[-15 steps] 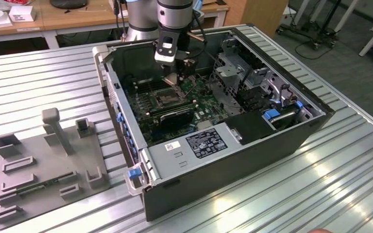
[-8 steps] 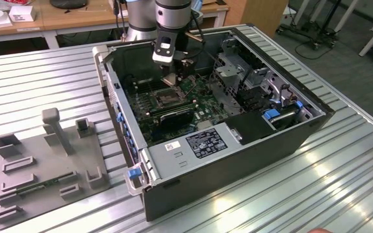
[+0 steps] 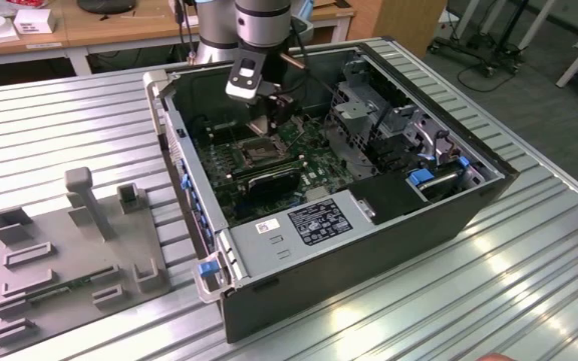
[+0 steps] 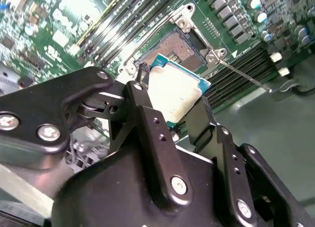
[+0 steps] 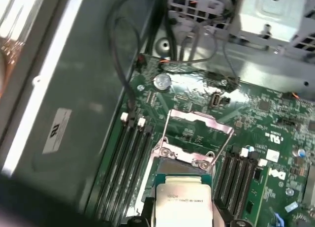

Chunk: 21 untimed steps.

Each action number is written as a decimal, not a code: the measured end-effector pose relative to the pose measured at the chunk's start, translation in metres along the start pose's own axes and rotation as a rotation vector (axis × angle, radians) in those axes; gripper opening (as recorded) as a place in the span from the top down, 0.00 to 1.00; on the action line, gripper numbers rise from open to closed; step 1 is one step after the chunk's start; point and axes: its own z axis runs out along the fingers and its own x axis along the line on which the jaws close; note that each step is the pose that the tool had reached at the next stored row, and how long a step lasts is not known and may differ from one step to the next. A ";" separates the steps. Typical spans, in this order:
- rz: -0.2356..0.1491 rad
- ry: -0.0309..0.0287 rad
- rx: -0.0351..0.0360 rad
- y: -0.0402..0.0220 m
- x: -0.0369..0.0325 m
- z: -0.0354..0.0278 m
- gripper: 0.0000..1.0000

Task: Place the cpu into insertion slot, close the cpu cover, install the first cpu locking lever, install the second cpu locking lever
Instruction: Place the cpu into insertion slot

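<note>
Exterior view shows an open computer case point(image 3: 369, 248) lying on a slatted metal table point(image 3: 58, 113), with the green board point(image 3: 309, 162) on its floor and the arm reaching down inside. The gripper point(image 3: 277, 120) hangs just above the insertion slot point(image 3: 259, 153). In the second wrist view the gripper point(image 4: 172, 96) is clenched on the cpu point(image 4: 174, 89), its black fingers point(image 4: 142, 101) pinching two opposite edges. The chip is held in the air, grey face up, over the near corner of the insertion slot point(image 4: 179, 47) and not yet seated. In the first wrist view the cpu cover point(image 5: 194, 117) stands swung up on its hinge, clear of the slot. One thin locking lever point(image 4: 243, 75) juts out to the side, also out of the way. To do this step well, I judge the chip should be squared with the socket's rim and centred over it. It should come down flat rather than corner first and be let go without any pressing, since the contacts underneath likely bend easily. The raised cover is close, so the fingers need to stay off it.
</note>
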 end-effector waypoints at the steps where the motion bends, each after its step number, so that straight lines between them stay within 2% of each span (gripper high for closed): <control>1: 0.018 -0.0016 0.0000 0.0000 0.0000 0.0006 0.46; 15: 0.272 -0.0249 0.0012 -0.0008 0.0000 0.0086 0.46; 19: 0.279 -0.0251 0.0011 -0.0009 0.0001 0.0087 0.46; 20: 0.279 -0.0228 0.0003 -0.0010 0.0000 0.0091 0.46; 21: 0.280 -0.0180 -0.0017 -0.0011 0.0001 0.0096 0.46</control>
